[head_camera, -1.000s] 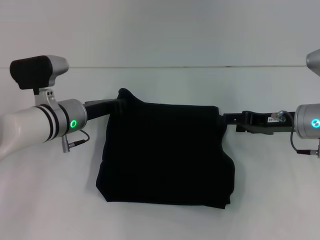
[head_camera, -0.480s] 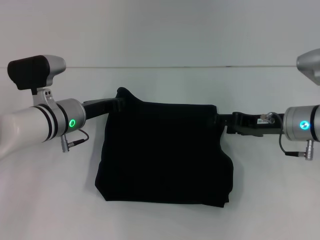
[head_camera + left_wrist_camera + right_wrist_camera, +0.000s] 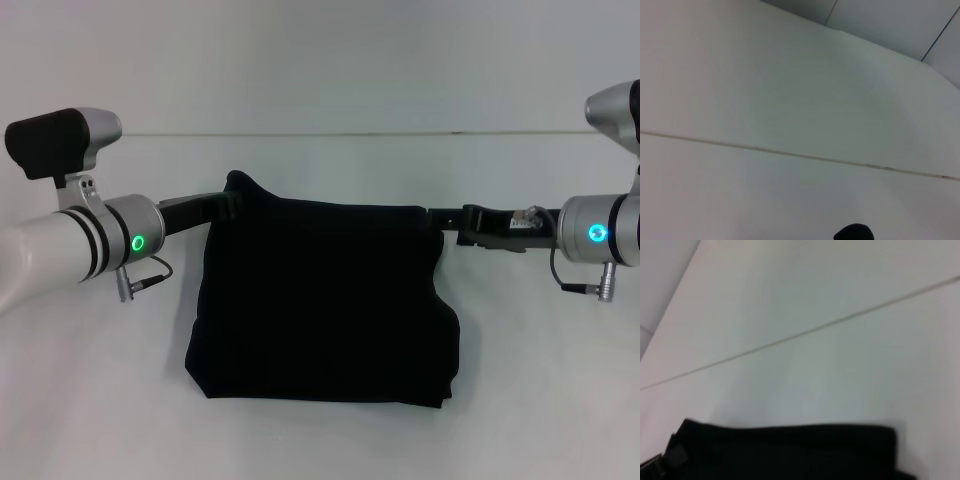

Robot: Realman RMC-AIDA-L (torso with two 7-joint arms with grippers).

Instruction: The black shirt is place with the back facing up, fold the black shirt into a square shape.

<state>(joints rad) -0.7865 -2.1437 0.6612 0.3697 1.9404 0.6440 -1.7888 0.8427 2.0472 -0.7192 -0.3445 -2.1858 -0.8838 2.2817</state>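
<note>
From the head view, both arms reach in level from the sides, and the black shirt (image 3: 322, 300) lies between them in a folded, roughly rectangular sheet, its top edge nearly straight, its lower edge resting on the white table (image 3: 100, 400). The left gripper (image 3: 232, 203) comes in nearly horizontal and is clamped on the shirt's upper left corner, where the cloth bunches into a small peak. The right gripper (image 3: 438, 218) mirrors it, stretched straight in from the side and open at the upper right corner. There is open table all round the shirt, wide on both flanks and in front, with a seam in the table top running behind the top fold. From the left wrist view, mostly pale table and wall, only a small dark lump of the shirt (image 3: 854, 233) peeking in. From the right wrist view, the shirt's (image 3: 790, 452) top edge runs straight across, bare table beyond it.
</note>
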